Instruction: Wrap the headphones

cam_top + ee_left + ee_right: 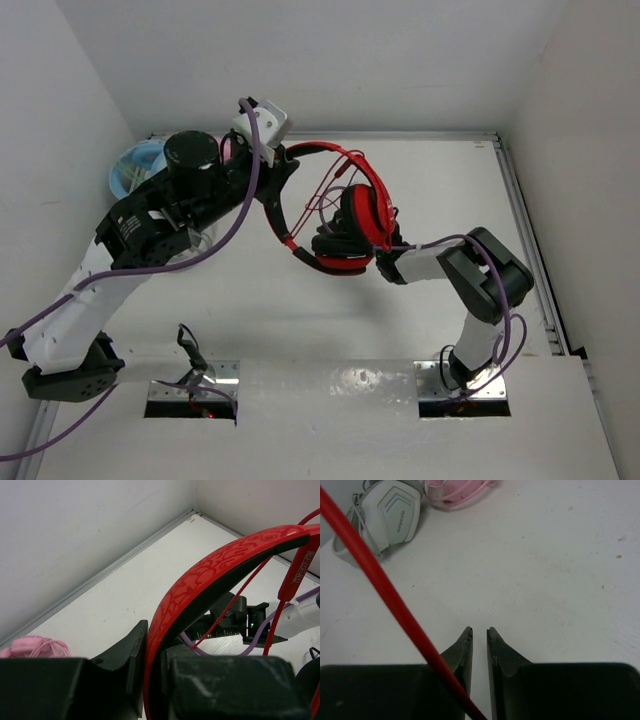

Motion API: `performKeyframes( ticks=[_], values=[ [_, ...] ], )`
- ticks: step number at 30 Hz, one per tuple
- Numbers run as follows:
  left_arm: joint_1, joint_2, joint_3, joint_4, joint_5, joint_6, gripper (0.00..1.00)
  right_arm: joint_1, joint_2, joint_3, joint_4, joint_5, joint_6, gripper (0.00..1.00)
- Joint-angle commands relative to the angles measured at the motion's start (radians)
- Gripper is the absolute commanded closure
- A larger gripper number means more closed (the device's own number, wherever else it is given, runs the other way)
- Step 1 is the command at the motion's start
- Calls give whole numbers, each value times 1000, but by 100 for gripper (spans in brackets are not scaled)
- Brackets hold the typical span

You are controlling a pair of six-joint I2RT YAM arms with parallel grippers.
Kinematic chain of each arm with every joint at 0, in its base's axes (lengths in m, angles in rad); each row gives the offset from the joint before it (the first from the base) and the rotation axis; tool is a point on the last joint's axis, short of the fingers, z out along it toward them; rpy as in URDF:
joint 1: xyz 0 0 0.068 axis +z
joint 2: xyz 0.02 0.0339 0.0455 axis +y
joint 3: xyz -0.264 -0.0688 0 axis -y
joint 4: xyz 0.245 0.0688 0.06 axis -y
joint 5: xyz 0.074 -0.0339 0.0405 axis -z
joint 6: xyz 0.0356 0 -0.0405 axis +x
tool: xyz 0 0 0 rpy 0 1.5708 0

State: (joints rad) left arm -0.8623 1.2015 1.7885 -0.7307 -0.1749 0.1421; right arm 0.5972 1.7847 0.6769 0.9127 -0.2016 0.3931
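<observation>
Headphones [368, 222] aloft over the far middle of the counter [300, 320], hung from the left pincer [278, 175], well clear of the surface. Left pincer pressed tight on the red patterned headband [200, 580] near the middle of the arc, band rising out of the gap between the pads [125, 655]. Ear cups [345, 252] dangling together at the low end, just beside the right pincer [480, 632]. Right pincer narrowly parted, nothing between the tips. Thin red cable [380, 580] slanting across the finger [462, 650] on the left of that view and down toward the slot, apparently not gripped. More cable looped loosely about band and cups in the overhead view; number of turns impossible to tell. Pink pair [455, 490] and grey headset [387, 515] lying off toward the far left corner, well apart from the work.

Handling, as a judgement: light overall. Band stiff and springy, so a sound anchor for one pincer. Cushions soft, likely to squash or slip, so poor places to grip. Cable thin, limp and slick, prone to sliding out of half-closed pads and to snagging on the cups. Best taken a short way from the last loop, pinched fully, then led round the band under gentle tension. Hard tugs risky at the cord's entry into the cup.
</observation>
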Motion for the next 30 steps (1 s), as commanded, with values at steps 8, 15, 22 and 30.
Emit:
performKeyframes(
  ticks=[8,15,22,30],
  values=[
    [5,3,222,27,-339,-185,100,178,4,-22,-32,125,-100,100],
    [6,26,242,118,-684,-161,100,436,15,44,-265,182,-316,100],
    [46,58,230,166,-699,-147,100,608,76,207,-394,179,-373,100],
    [198,67,123,359,-759,-9,100,690,-45,136,-405,199,-425,100]
  ],
)
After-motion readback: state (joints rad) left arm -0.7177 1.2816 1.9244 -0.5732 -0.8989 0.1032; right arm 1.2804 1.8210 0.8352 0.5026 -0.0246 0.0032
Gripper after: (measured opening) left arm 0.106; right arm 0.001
